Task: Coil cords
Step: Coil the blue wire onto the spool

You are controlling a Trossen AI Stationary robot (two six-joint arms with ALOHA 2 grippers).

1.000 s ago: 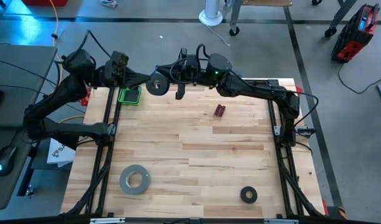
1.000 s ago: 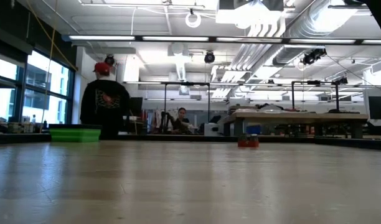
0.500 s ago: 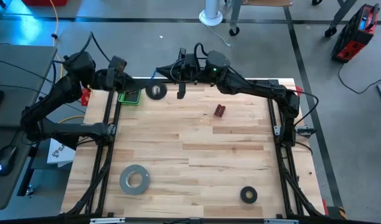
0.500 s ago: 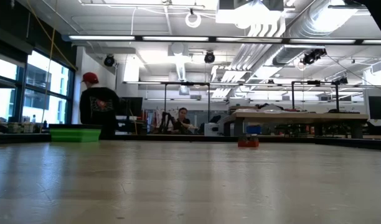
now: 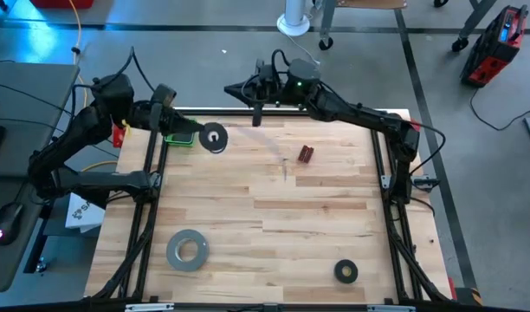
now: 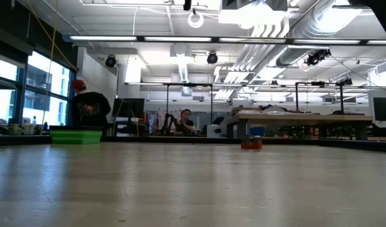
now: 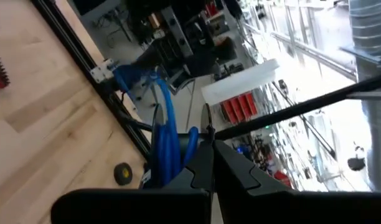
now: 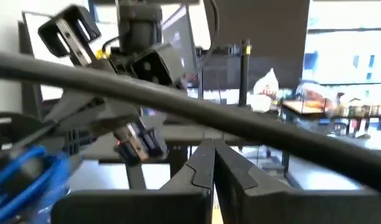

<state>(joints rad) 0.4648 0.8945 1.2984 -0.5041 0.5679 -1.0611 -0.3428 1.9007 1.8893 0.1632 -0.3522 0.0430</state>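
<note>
Left gripper (image 5: 194, 133) is clamped tight at the table's eleven o'clock, the small round black spool (image 5: 215, 138) right at its tip. Glossy blue cord (image 7: 164, 140) loops in thin strands beside its fingers. Right gripper (image 5: 233, 88), pinched closed, hangs past the twelve o'clock edge. Pale planked wooden table (image 5: 274, 225); flat green tray (image 5: 180, 137), contents hidden.

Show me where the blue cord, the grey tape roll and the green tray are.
blue cord (image 7: 164, 140): left wrist view, on the bunched loops.
grey tape roll (image 5: 187, 250): high view, on its ring.
green tray (image 6: 76, 135): low view, on its front wall.
</note>
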